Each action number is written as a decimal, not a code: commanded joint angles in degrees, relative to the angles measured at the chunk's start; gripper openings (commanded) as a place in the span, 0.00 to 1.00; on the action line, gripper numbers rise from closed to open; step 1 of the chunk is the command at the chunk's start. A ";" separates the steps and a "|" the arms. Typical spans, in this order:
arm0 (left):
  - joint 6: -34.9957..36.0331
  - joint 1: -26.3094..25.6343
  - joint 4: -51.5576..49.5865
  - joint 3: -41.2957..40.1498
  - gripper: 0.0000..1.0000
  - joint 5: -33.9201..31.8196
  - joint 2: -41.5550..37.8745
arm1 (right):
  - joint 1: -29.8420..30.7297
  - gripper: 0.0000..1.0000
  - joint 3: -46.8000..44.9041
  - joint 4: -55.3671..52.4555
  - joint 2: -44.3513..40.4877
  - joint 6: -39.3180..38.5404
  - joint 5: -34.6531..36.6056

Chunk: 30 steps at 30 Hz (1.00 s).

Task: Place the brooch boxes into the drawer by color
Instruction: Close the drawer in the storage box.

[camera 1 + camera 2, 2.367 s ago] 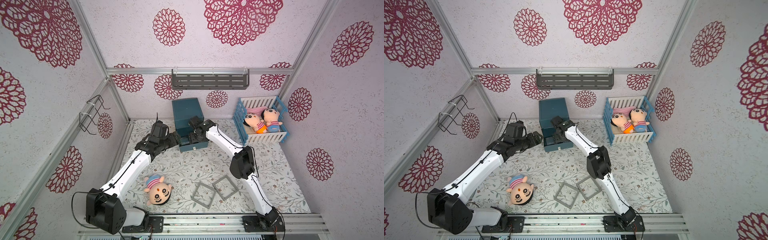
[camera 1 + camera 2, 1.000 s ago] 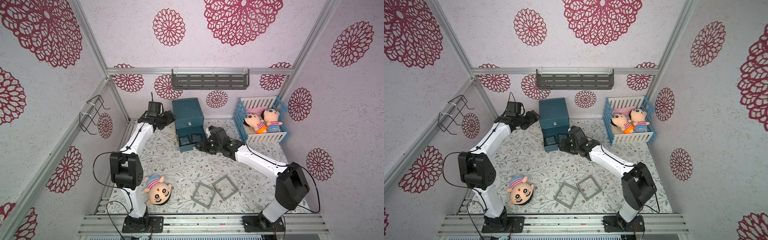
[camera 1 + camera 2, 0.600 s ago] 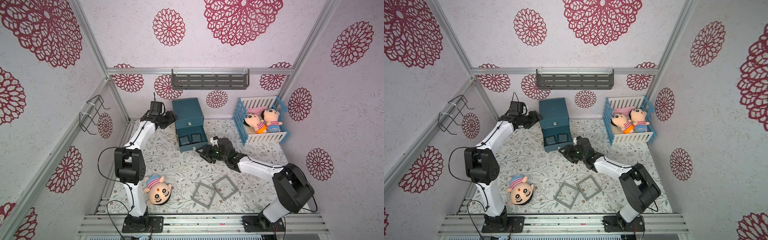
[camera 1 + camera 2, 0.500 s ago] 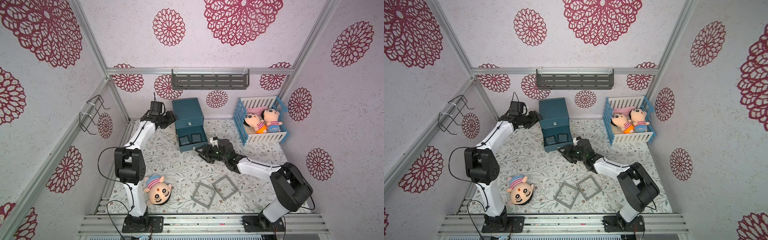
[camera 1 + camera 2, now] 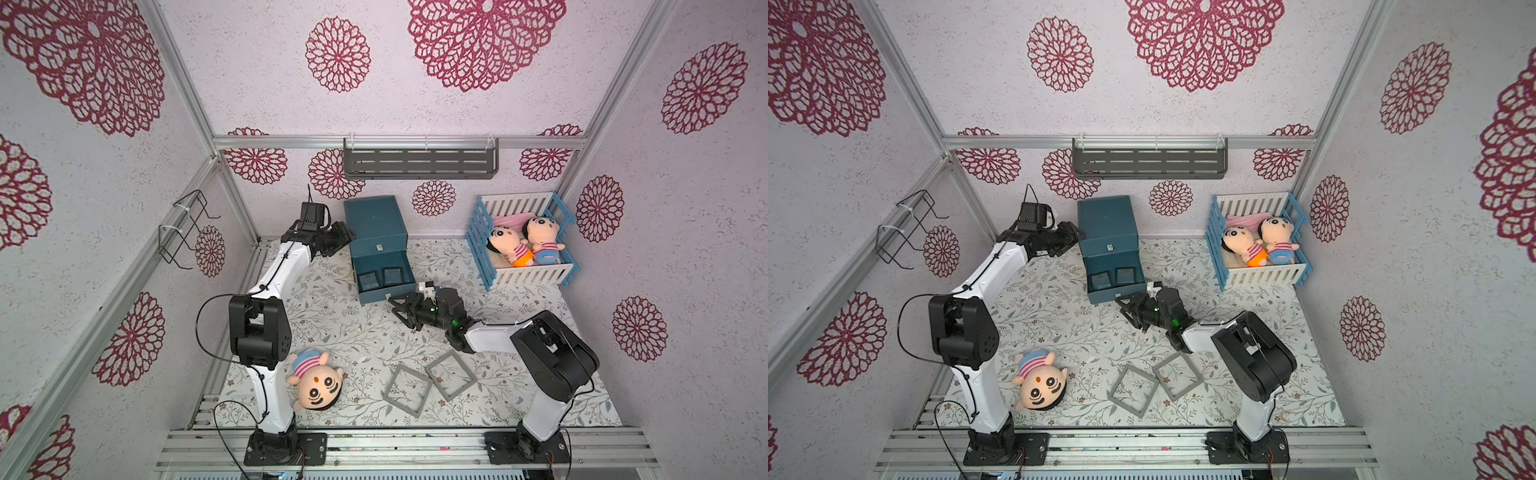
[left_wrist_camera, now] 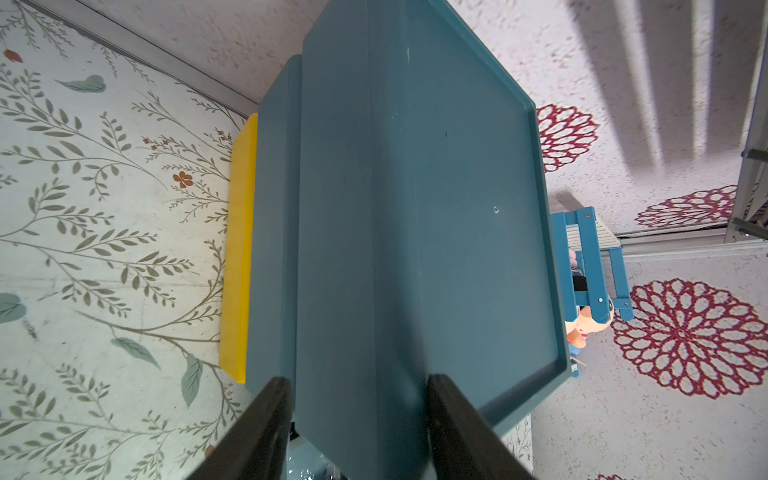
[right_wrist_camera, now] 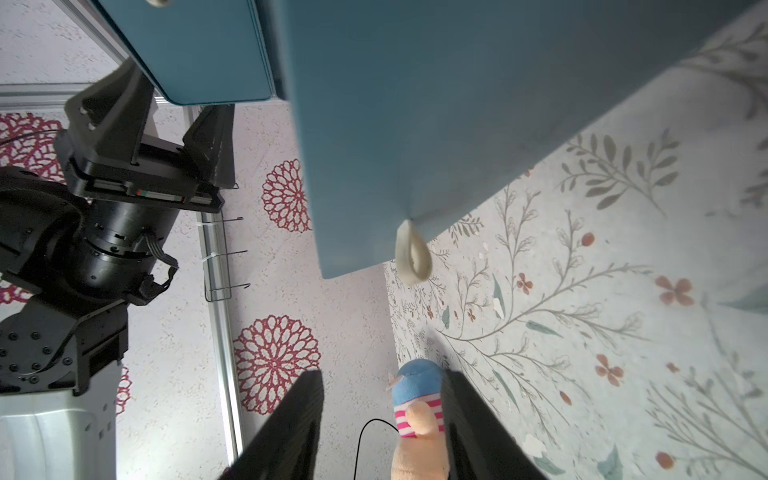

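Right wrist view: the empty, wide right end effector (image 7: pixel 380 376) faces the open drawer (image 5: pixel 387 293) holding two brooch boxes (image 5: pixel 392 276); whether the left end effector (image 6: pixel 357 379) grips the cabinet (image 6: pixel 415 208) is unclear, so pushing may slide it.

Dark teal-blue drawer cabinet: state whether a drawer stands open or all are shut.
Open: in both top views one drawer juts out from the cabinet, two small dark square boxes showing inside.

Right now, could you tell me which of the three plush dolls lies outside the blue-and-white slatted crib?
The plush doll with the pink-striped shirt and blue pants, alone on the floral mat; the other two dolls lie side by side inside the crib.
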 commanded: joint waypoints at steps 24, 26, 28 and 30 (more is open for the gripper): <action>-0.21 0.12 -2.58 -0.08 0.55 0.10 1.21 | -0.56 0.32 3.86 14.11 9.76 7.99 5.10; -0.23 0.12 -2.58 -0.05 0.55 0.17 1.22 | -0.53 0.29 4.81 13.72 10.35 8.21 5.50; -0.23 0.14 -2.55 -0.11 0.55 0.23 1.04 | -0.46 0.25 5.64 13.55 10.96 8.51 5.65; -0.23 0.17 -2.58 -0.06 0.55 0.21 1.05 | -0.45 0.18 5.94 13.21 11.08 8.78 5.95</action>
